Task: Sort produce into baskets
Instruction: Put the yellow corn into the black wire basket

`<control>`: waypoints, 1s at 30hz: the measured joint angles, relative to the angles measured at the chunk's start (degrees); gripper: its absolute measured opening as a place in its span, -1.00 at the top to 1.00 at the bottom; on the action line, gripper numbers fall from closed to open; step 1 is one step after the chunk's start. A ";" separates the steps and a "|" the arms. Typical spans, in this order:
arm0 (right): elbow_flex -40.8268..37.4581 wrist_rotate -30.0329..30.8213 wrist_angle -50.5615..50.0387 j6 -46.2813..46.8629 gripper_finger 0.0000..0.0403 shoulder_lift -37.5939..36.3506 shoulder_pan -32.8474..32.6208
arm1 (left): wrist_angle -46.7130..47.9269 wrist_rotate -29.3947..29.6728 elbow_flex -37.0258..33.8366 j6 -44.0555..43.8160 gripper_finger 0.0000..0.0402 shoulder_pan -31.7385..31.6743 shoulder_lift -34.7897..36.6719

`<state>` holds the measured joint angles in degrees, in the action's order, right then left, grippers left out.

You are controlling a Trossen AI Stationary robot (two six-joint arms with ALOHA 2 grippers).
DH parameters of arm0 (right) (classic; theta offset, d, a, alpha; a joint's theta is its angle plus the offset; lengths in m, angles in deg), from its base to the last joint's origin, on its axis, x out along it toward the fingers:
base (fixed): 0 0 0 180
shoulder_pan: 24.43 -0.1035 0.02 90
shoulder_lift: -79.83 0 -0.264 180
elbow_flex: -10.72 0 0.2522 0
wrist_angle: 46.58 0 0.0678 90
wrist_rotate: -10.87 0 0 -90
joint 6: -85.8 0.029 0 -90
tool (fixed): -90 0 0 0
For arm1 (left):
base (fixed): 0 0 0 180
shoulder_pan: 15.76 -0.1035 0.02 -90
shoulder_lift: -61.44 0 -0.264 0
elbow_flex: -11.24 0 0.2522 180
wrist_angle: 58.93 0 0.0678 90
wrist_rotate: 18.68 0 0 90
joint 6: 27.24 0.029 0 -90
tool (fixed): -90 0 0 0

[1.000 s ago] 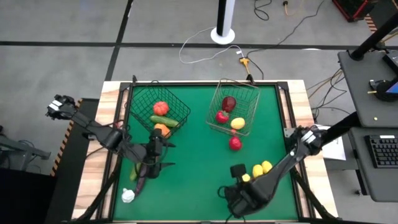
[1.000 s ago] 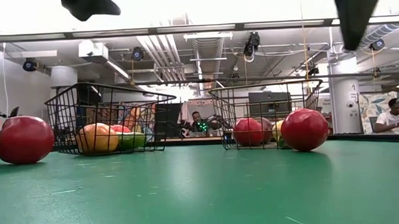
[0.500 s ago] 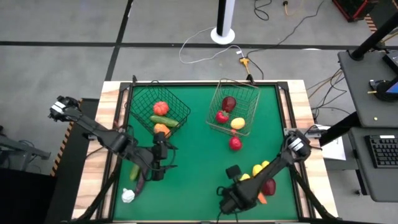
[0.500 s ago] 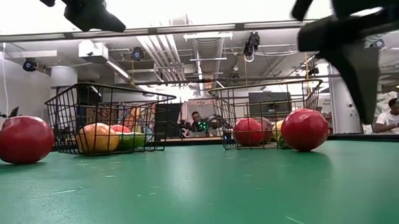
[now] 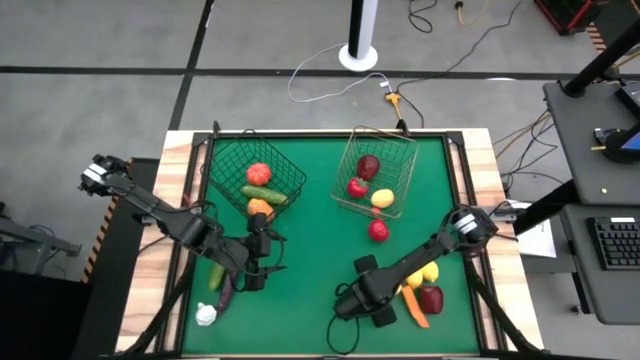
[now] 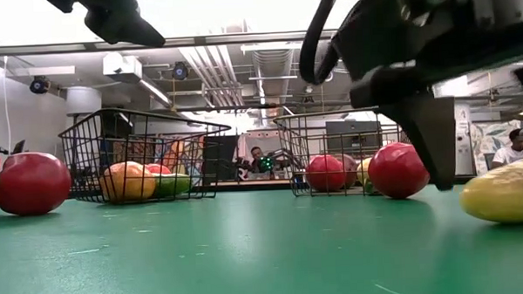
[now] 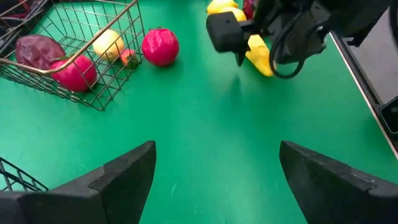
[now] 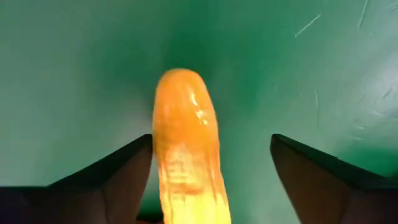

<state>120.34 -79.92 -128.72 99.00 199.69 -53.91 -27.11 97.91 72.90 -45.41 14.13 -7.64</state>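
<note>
Right gripper (image 8: 211, 162) over an orange vegetable (image 8: 186, 143)
Jaws wide, straddling it; left gripper (image 7: 214, 171) open, empty, left of centre.

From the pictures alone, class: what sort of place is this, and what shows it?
Probably a robotics lab or workshop. Cables trail across a bare grey floor, a desk with a keyboard stands beside the table, and the low view shows exposed ceiling ducts with people at workstations behind.

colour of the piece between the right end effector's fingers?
Yellow-orange piece, glossy; the right wrist view shows it best.
</note>
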 joint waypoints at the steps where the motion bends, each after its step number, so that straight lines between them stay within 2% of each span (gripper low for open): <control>1: -0.05 -0.51 0.30 -0.30 -0.46 0.30 0.12 | -0.01 0.00 0.00 0.02 -0.60 0.00 0.00; 10: -0.27 -1.54 2.77 -0.36 0.22 1.95 0.10 | 0.00 0.02 0.00 -0.02 -0.60 0.00 0.02; 13: -0.29 0.46 4.49 -0.07 0.43 1.25 0.10 | 0.25 0.02 -0.02 -0.02 -0.60 0.00 0.02; 17: -0.35 7.72 6.04 1.56 0.44 -1.62 0.26 | 1.97 -0.08 -0.05 0.89 -0.60 0.00 0.02; 21: -0.37 14.78 12.79 3.51 0.44 -5.57 0.77 | 1.15 -0.10 -0.06 2.95 -0.60 0.09 0.09; 26: -2.94 26.07 27.34 0.43 0.38 -11.63 1.02 | -4.61 -3.31 -0.89 7.83 -0.60 0.09 -0.14; 30: -8.76 29.94 42.93 -5.67 0.40 -16.79 1.28 | -13.63 -9.13 -3.58 12.87 -0.60 0.11 -0.15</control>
<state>111.58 -49.97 -85.79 93.32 182.90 -52.63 -40.74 88.78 69.32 -32.55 14.24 -7.79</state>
